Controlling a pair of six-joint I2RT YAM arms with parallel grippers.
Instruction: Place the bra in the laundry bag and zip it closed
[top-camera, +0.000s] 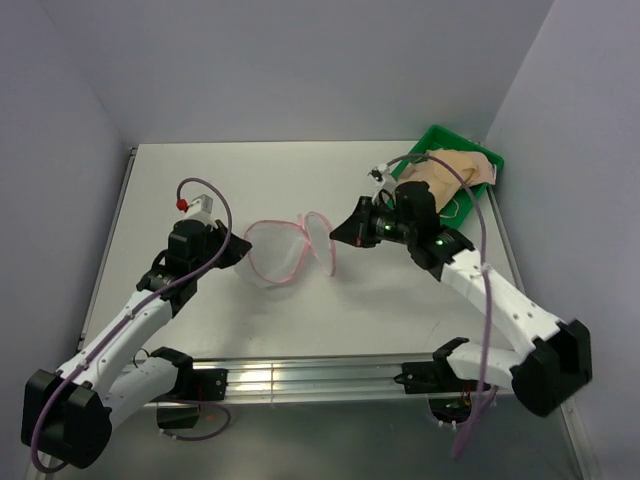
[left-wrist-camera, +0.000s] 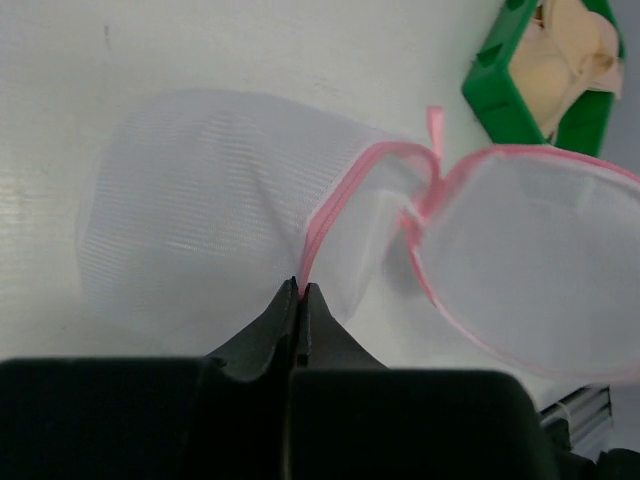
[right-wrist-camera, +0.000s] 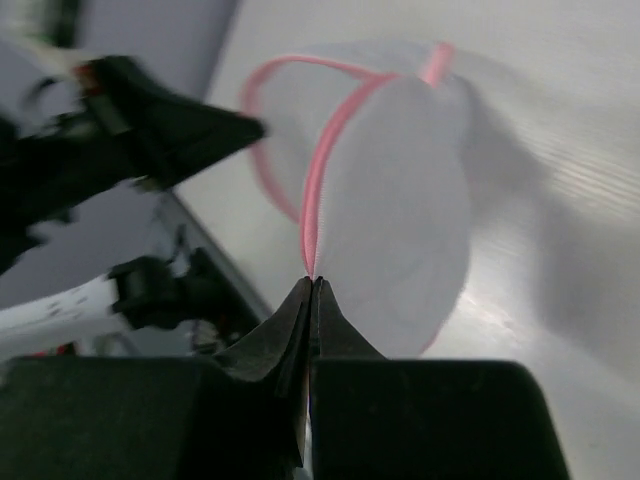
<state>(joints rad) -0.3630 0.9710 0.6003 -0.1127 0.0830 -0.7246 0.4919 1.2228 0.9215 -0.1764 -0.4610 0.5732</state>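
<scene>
As it gapes open, laundry bag (top-camera: 275, 250), white mesh, pink trim.

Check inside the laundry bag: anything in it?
Nothing: the laundry bag is open, its see-through mesh empty. The bra lies in the green tray. Rim bits pinched by left gripper and right gripper are covered.

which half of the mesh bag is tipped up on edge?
The laundry bag half pinched by the right gripper: from above it shows as a narrow sliver. The other half, in the left gripper, shows wide and round.
</scene>
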